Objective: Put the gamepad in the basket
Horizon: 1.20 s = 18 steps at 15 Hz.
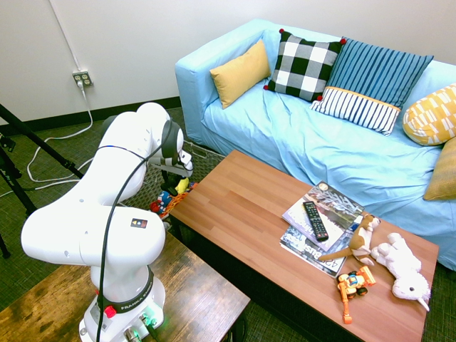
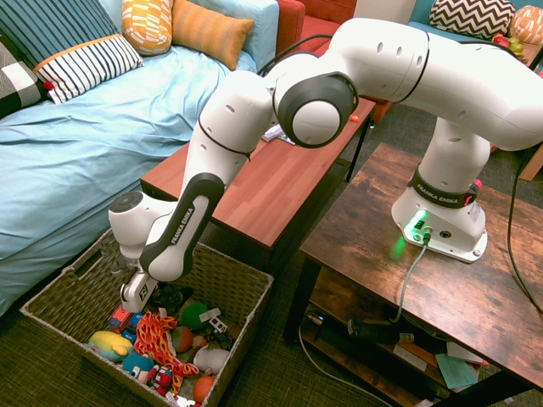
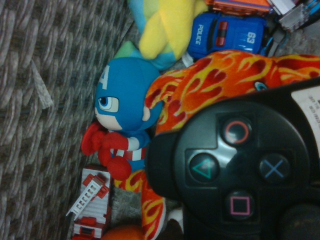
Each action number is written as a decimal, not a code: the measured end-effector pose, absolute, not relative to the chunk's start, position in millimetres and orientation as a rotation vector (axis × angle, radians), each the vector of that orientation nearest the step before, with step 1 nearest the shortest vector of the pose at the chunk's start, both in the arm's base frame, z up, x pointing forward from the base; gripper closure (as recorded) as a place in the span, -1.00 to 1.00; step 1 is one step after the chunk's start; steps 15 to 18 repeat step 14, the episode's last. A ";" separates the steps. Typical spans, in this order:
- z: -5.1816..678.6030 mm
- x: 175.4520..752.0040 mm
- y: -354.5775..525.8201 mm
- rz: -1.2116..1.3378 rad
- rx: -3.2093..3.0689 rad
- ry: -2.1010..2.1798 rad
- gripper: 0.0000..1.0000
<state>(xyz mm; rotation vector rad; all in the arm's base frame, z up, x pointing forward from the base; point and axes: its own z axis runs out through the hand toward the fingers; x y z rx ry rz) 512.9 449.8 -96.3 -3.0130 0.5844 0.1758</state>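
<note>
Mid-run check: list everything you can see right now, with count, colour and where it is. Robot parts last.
gamepad: one, black, close under the wrist camera, above the basket's toys
basket: one, grey-brown wicker, on the floor at the coffee table's end
toys: many, mixed colours, in the basket; blue police car, blue plush figure, red fire truck
coffee table: one, reddish wood, before the sofa
sofa: one, light blue cover
pillows: several, yellow, checked, striped, on the sofa
TV remote: one, black, on magazines
gripper: one, lowered into the basket, shut on the gamepad
</note>
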 end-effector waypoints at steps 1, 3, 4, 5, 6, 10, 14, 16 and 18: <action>-102.7 516.0 452.7 0.189 -3.014 0.583 1.00; -106.5 517.7 456.6 0.198 -3.008 0.576 -1.00; -104.8 517.5 458.8 0.199 -3.007 0.567 -1.00; -104.0 516.5 460.6 0.200 -3.007 0.559 -1.00; -103.6 516.1 461.5 0.200 -3.008 0.555 -1.00; -102.2 516.4 462.0 0.207 -3.009 0.547 -1.00; -100.4 518.0 461.7 0.216 -3.010 0.548 -1.00; -100.4 518.0 461.7 0.216 -3.010 0.548 -1.00; -100.4 518.0 461.7 0.216 -3.010 0.548 -1.00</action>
